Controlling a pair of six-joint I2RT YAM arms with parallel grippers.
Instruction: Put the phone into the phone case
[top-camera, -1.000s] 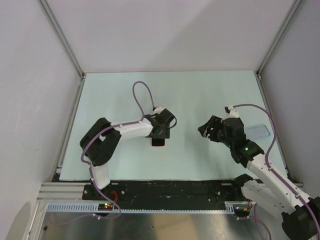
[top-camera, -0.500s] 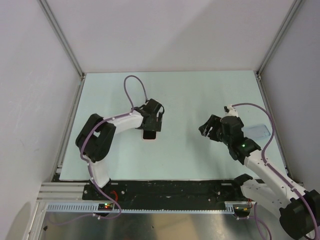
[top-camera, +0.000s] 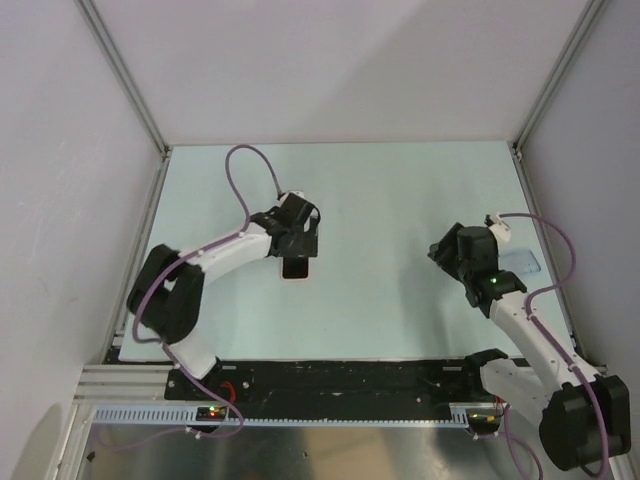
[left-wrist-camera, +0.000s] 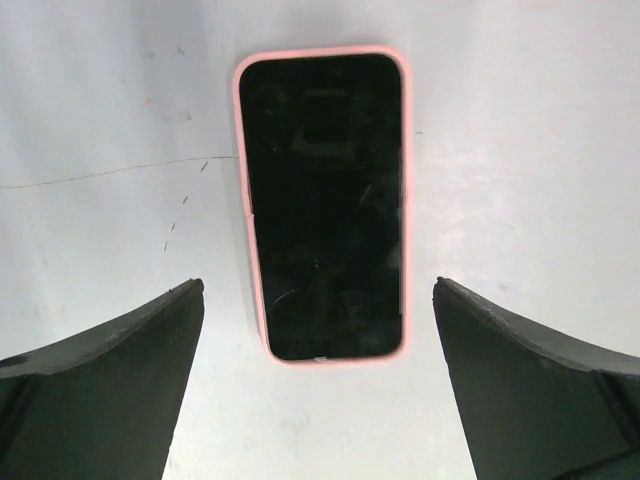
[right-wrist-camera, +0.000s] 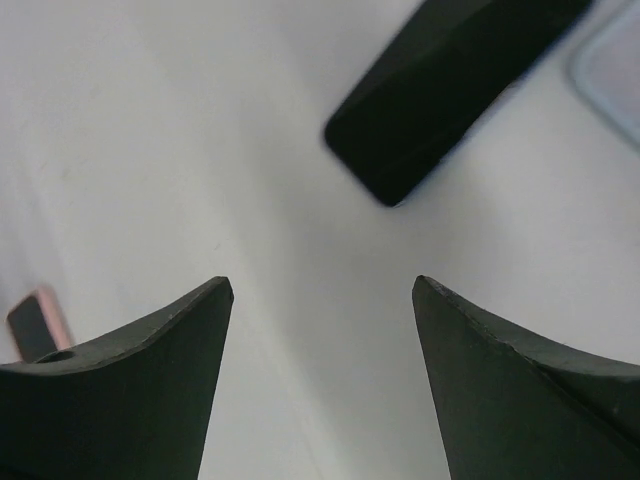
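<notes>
Left wrist view: the left gripper (left-wrist-camera: 318, 288) hangs spread wide over the pink-rimmed phone (left-wrist-camera: 322, 205), flat on the desk (top-camera: 400, 190) nearer its left edge. The phone case (top-camera: 521, 262) lies by the right edge. Best to straddle the long sides squarely and pinch low. The right gripper (right-wrist-camera: 320, 285), also wide, is empty.

phone (left-wrist-camera: 322, 205) lay flat, screen up (black glass, pink rim), left of centre. phone case (top-camera: 522, 262), pale blue and translucent, lay flat far right, well apart from it.

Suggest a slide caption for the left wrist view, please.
Left gripper open above the pink-rimmed phone, which lies screen-up and untouched on the table.
</notes>
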